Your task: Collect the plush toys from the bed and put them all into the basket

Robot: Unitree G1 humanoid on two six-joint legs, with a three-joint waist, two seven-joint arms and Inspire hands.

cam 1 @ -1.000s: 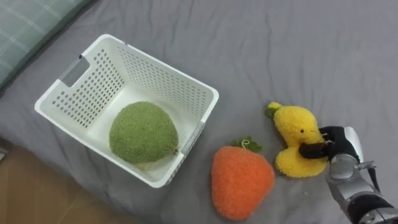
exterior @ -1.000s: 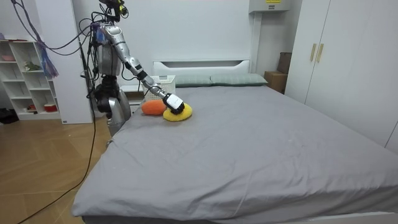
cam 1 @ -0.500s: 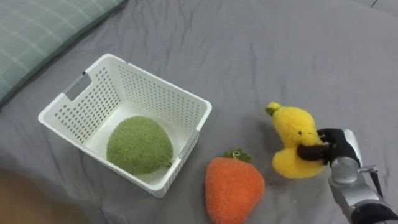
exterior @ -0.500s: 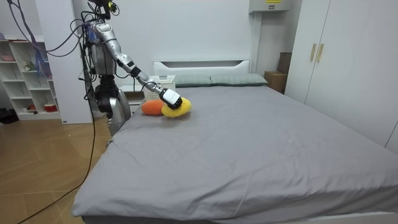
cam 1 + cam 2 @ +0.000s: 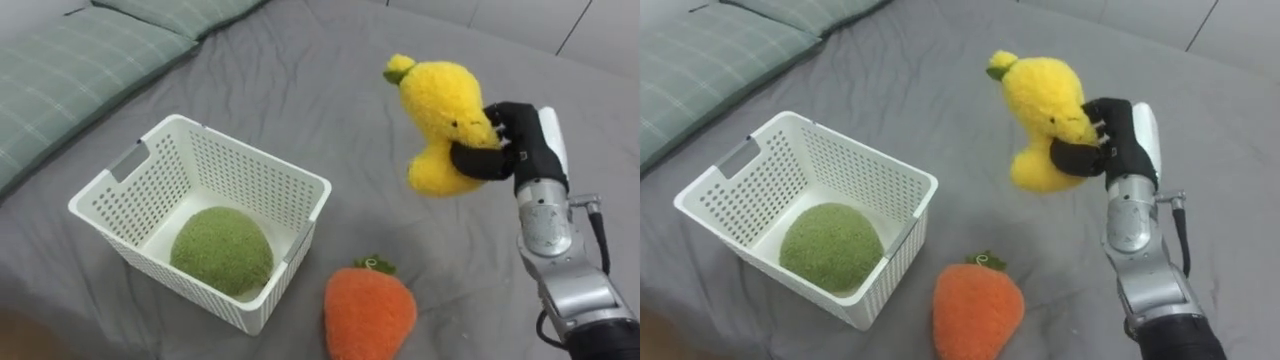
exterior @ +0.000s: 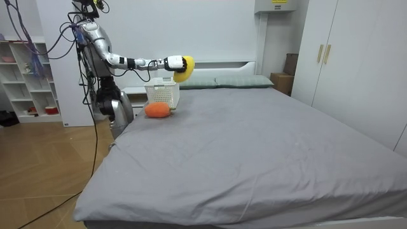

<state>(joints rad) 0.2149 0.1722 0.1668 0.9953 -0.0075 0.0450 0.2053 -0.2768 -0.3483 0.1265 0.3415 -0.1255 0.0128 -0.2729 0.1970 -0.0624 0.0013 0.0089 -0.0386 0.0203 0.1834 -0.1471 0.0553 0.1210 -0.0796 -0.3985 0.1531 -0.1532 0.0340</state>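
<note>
My right hand (image 5: 527,140) fingers (image 5: 472,160) are pinching just the yellow plush toy (image 5: 438,118)'s middle, so I'm worrying it'll slip before reaching the basket (image 5: 290,171) down-left of them.

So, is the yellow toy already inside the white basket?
No, the right hand holds the yellow toy in the air, outside the white basket.

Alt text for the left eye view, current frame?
The robot's right hand grips a fluffy yellow plush toy, held up above the grey bedsheet. Lower left, a white perforated plastic basket holds a round green plush ball; an orange plush toy with a green stem lies on the sheet beside it.
</note>
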